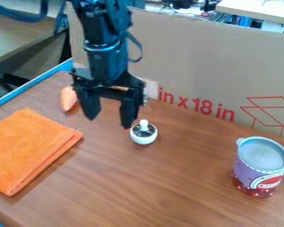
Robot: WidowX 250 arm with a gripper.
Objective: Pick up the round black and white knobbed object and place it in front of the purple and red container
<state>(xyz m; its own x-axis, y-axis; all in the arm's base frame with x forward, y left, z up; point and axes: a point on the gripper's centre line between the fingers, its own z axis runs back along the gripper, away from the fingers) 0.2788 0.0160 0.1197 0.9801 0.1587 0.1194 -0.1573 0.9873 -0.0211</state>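
While hanging above the brown table [168, 195], points the black gripper [109, 123] downward, two fingers spread well apart, near the small white spinning top [143, 138], upright on the wood just to the right. Has a folded orange cloth [29, 153] at the left, an orange lump [68, 98] just beyond, a purple-and-red can [250, 176] at the right, and cardboard [191, 57] along the back.

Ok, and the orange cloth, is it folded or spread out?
Folded. The orange cloth lies on the table as a compact four-sided pad, with stacked layers visible along its right edge.
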